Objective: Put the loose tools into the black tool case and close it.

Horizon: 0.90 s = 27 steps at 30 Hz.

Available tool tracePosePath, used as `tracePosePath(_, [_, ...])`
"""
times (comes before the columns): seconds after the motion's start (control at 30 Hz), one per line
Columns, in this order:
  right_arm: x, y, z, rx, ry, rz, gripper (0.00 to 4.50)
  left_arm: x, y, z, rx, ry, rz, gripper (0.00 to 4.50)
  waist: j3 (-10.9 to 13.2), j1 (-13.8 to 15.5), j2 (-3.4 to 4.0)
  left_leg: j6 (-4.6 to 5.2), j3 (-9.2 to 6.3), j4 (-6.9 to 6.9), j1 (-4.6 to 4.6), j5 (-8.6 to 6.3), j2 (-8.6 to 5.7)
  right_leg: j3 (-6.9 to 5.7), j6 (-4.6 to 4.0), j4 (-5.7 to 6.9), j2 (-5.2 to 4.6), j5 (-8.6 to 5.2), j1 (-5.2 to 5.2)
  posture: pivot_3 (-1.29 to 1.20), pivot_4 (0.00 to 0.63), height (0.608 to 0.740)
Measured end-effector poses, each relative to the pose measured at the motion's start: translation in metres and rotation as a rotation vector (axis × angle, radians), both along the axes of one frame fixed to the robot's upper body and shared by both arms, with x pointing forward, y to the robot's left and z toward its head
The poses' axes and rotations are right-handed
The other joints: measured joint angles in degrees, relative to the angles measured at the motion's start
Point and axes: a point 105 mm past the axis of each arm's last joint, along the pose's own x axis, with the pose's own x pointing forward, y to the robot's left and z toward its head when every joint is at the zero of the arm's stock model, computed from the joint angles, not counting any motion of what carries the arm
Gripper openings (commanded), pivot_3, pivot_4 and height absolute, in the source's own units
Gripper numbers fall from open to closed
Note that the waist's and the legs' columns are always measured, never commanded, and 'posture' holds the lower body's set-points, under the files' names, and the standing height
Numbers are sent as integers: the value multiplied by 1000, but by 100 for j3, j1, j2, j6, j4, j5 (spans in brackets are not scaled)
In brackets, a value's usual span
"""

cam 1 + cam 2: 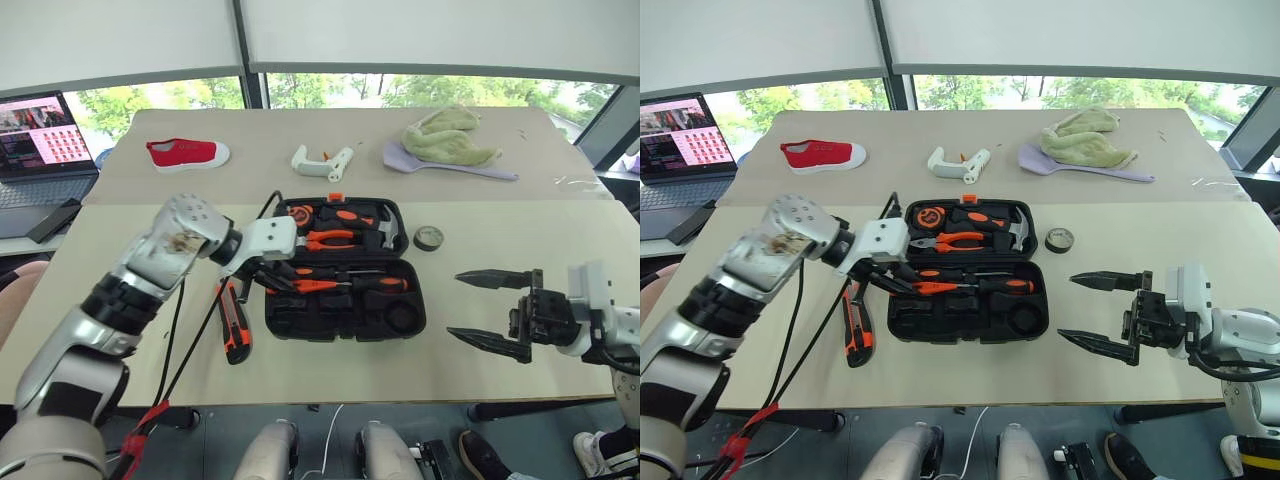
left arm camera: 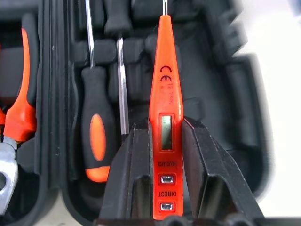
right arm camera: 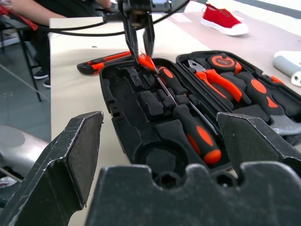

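Item: slim orange tester screwdriver [image 2: 165, 108], hard glossy plastic with a small display window and thin metal tip, pinched between the black fingers of the left tool [image 2: 165, 155] over the near half of the open black tool case [image 1: 345, 270], a matte moulded clamshell lying mid-bench with shaped slots. Risk: the smooth, narrow body could swivel or slip in the pinch and land across a seated screwdriver [image 2: 96, 141] rather than in its own slot, which would keep the lid from shutting. Outstanding: ribbed orange-black utility knife [image 1: 234, 325] lies beside the case's left edge, small dark tape roll [image 1: 428, 237] off its right; right tool [image 1: 498, 312] hangs spread wide and empty.
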Motion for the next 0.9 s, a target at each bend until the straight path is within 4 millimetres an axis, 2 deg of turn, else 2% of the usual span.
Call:
tracePosePath(0.2, [-6, 11, 3, 30, -3, -13, 4500, 11, -5, -4, 87, -30, 4, 420, 3, 23, -5, 7, 0, 23, -2, -4, -2, -4, 7, 0, -1, -1, 10, 0, 150, 740])
tracePosePath(0.5, [-6, 14, 4, 43, -1, -47, 4500, 8, -17, -9, 102, 24, 21, 420, 3, 23, -5, 11, 0, 29, 10, -6, -1, -5, 10, 0, -1, -2, 25, 0, 150, 740])
tracePosePath(0.77, [-5, 17, 5, 57, -7, -53, 4500, 6, -22, -20, 103, 84, 170, 420, 3, 21, -5, 14, 0, 45, 11, -8, 0, -5, 12, 5, 0, -2, 30, 0, 150, 740])
tracePosePath(0.9, [-3, 18, 7, 60, -19, -51, 4500, 4, -22, -20, 107, 76, 179, 420, 2, 22, -4, 18, -1, 54, 11, -11, 0, -5, 12, 7, 0, -2, 32, 0, 150, 740])
